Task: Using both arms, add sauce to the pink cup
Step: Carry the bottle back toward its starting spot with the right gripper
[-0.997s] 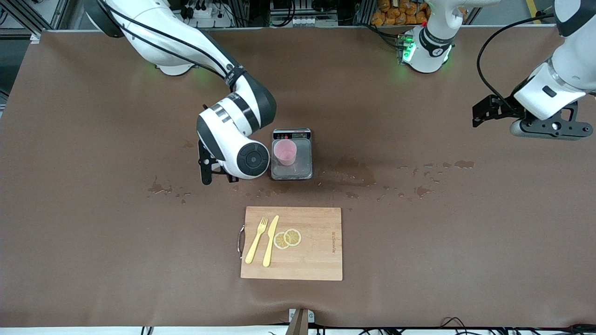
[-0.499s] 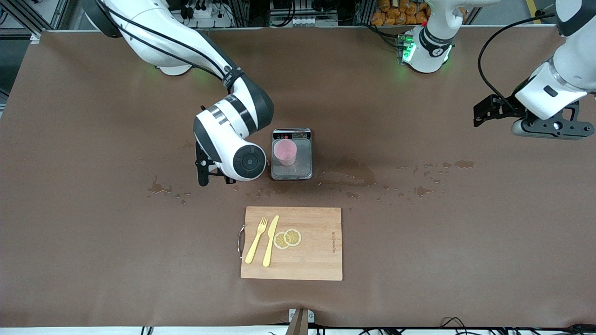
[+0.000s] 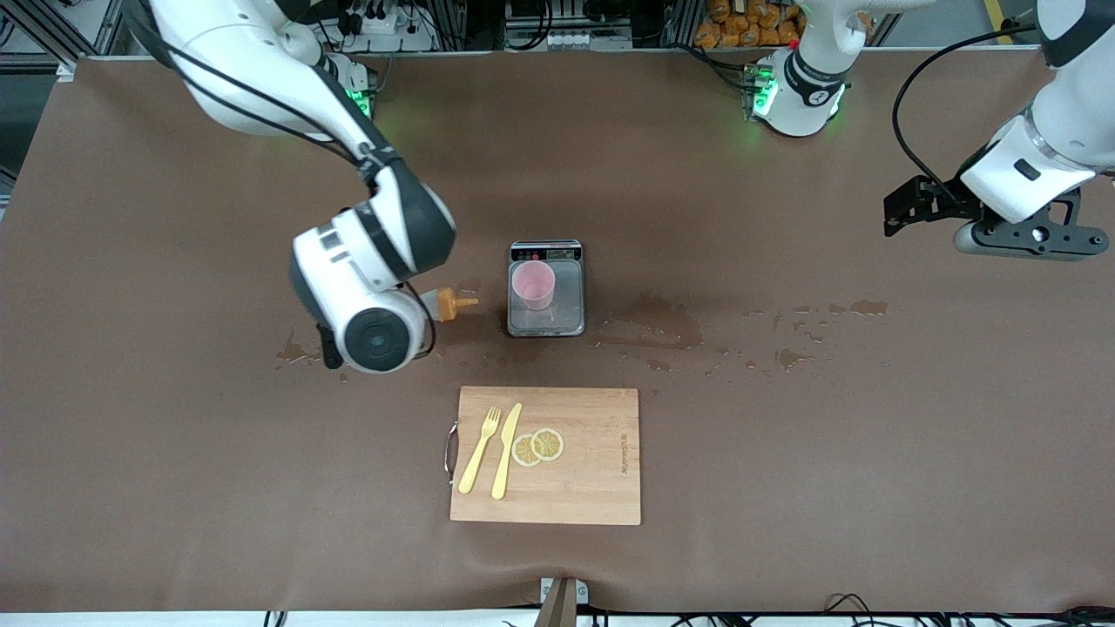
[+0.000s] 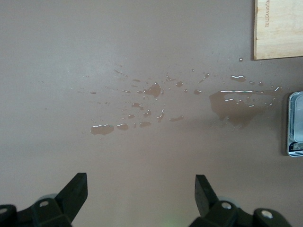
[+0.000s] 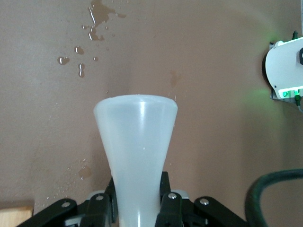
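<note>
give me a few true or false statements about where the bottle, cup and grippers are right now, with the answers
1. The right gripper is shut on the sauce bottle. True.
2. The pink cup stands on the cutting board. False: it stands on the scale; the cutting board holds a fork, a knife and lemon slices.
3. The left gripper is open and holds nothing. True.
4. The bottle's orange nozzle cap is over the cup. False: it is beside the scale, toward the right arm's end.
5. The left gripper is over the scale. False: it waits over the wet table at the left arm's end.
</note>
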Motion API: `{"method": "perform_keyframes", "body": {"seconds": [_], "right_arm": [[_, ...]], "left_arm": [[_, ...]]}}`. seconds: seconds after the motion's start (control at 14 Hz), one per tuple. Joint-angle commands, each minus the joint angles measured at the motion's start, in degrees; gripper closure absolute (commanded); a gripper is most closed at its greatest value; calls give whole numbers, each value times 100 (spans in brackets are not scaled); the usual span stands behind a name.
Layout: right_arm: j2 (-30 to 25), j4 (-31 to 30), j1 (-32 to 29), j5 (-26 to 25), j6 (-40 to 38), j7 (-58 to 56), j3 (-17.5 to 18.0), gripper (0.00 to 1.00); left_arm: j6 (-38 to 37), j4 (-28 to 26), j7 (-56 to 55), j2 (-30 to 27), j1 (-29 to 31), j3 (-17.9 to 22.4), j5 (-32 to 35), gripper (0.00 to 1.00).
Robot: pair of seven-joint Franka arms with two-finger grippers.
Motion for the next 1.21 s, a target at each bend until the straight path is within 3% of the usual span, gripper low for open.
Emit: {"method": "perform_keyframes", "body": {"seconds": [0.0,0.57,0.71,1.14], "right_arm": [[-284,-98,-446,511,-37,-405,94,94],[-513,-133,-1746,1943,-256,-1898,85,92],[-496,-133,-2133,2313,-379,-2293,85,88],[-408,-378,-3171,3227,-652,-3506,67,88]], "left_arm": [[-107,-9,40,-201,48,-63,121,0],[-2,8,40,-175,40,-62,103,0],[24,61,32,-176,31,-63,95,0],[200,87,32,-140,40,-63,95,0]]}}
